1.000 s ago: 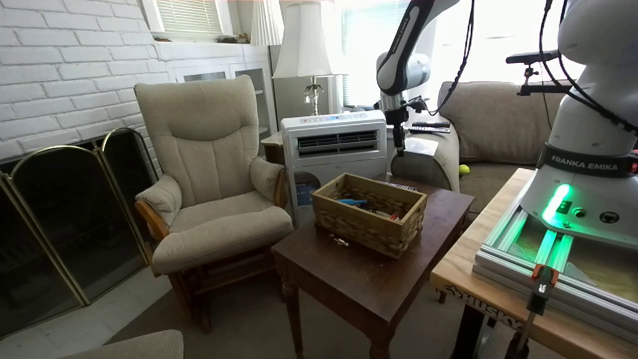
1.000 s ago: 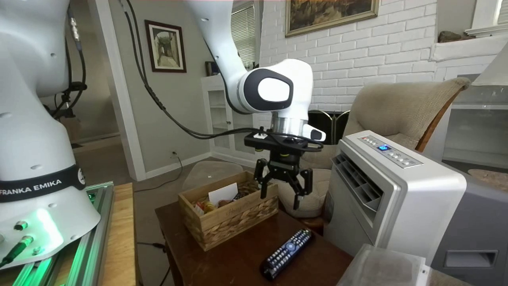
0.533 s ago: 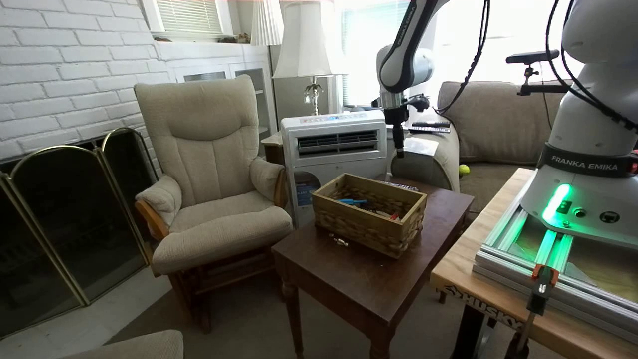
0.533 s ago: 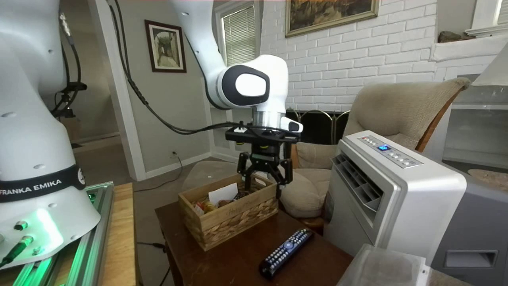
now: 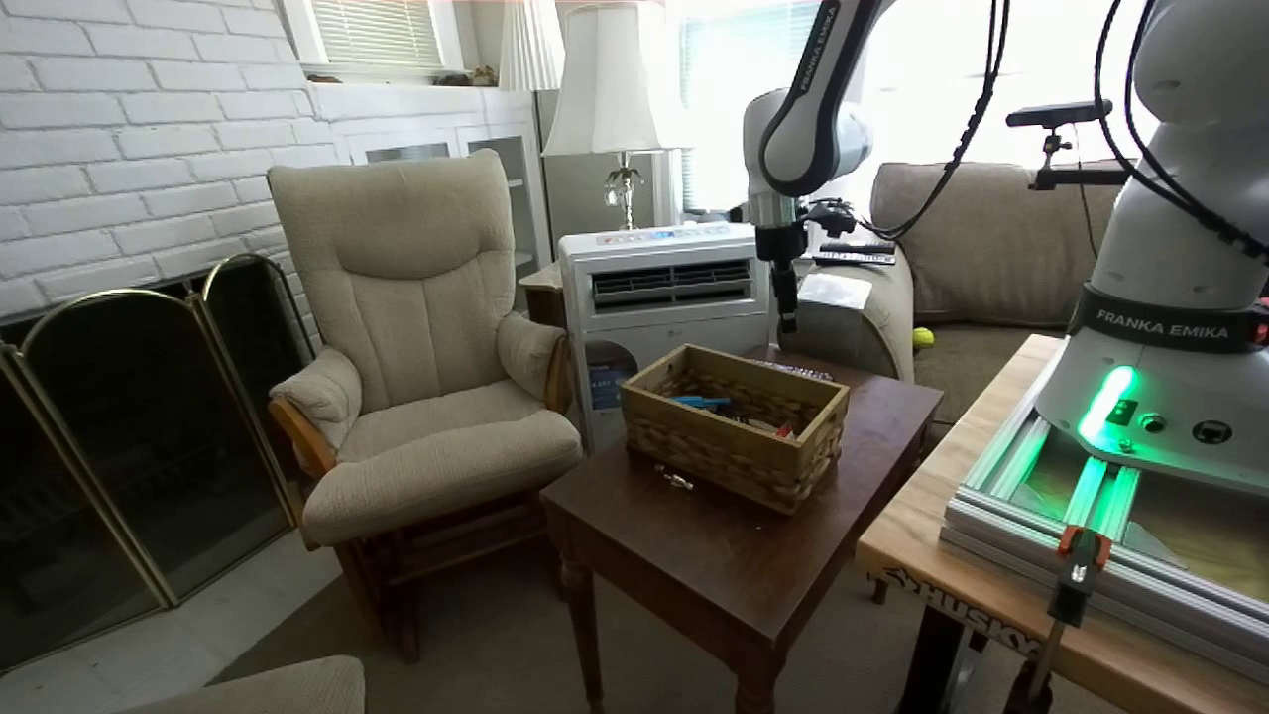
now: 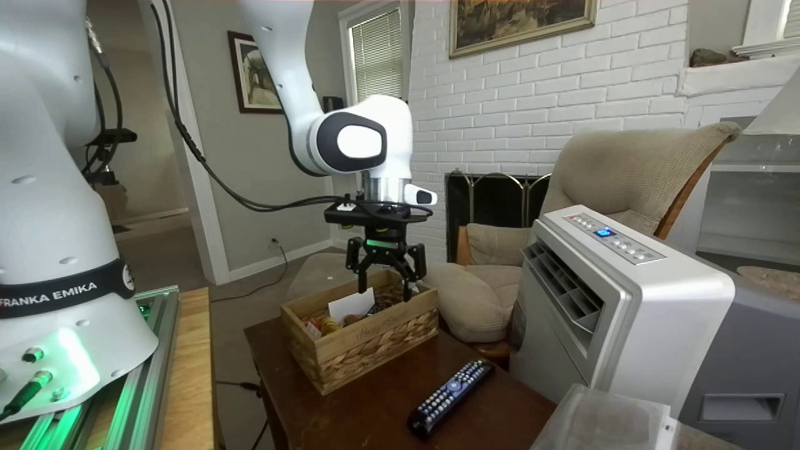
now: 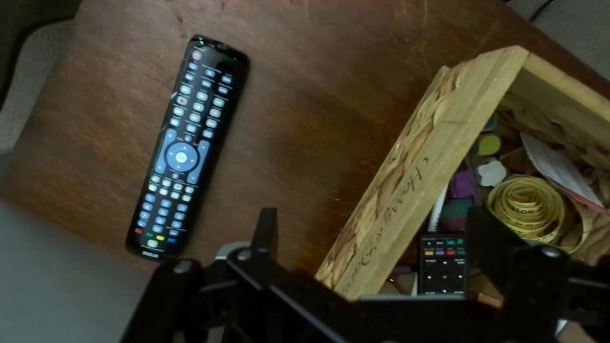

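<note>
My gripper [image 6: 385,292] is open and empty, fingers pointing down. It hangs above the near long rim of a woven basket [image 6: 375,331]; it also shows in an exterior view [image 5: 788,322]. In the wrist view the fingers [image 7: 371,216] straddle the rim of the basket [image 7: 410,190], one over the table, one over the inside. A black remote [image 7: 186,152] with blue and white buttons lies on the brown table [image 7: 310,109], also in an exterior view [image 6: 451,397]. Inside the basket are a smaller black remote [image 7: 443,264], a coiled yellow tape [image 7: 526,207] and a white paper [image 6: 351,304].
A white air conditioner [image 6: 656,300] stands beside the table. A clear plastic container [image 6: 606,419] is near the table's corner. A beige armchair [image 5: 426,327] is behind the table. The robot's wooden bench [image 5: 912,516] is on the other side. Small bits [image 5: 678,482] lie beside the basket.
My gripper has moved from over the table beyond the basket's end to above the basket's long rim, and is at about the same height. It stays open. The basket and the remote have not moved.
</note>
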{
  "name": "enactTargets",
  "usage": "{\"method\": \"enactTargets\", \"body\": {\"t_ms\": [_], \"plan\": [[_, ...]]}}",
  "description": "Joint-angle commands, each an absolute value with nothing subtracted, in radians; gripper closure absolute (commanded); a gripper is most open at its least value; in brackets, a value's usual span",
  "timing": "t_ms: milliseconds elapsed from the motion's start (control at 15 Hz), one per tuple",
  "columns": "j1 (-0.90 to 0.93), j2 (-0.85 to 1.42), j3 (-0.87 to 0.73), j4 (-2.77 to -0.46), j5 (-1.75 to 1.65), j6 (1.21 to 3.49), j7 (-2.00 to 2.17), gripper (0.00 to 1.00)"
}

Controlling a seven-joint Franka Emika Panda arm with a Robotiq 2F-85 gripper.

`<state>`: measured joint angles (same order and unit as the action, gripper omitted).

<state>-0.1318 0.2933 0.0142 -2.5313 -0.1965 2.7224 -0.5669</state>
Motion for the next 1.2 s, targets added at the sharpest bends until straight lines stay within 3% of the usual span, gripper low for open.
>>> {"method": "enactTargets", "body": {"t_ms": [0,1133], "plan": [[-0.087,0.251,0.027,-2.605,-0.216,2.788,-0.502,0.0],[0.07,0.395,0.051,-2.538,-0.277,2.919,-0.384,0.0]]}}
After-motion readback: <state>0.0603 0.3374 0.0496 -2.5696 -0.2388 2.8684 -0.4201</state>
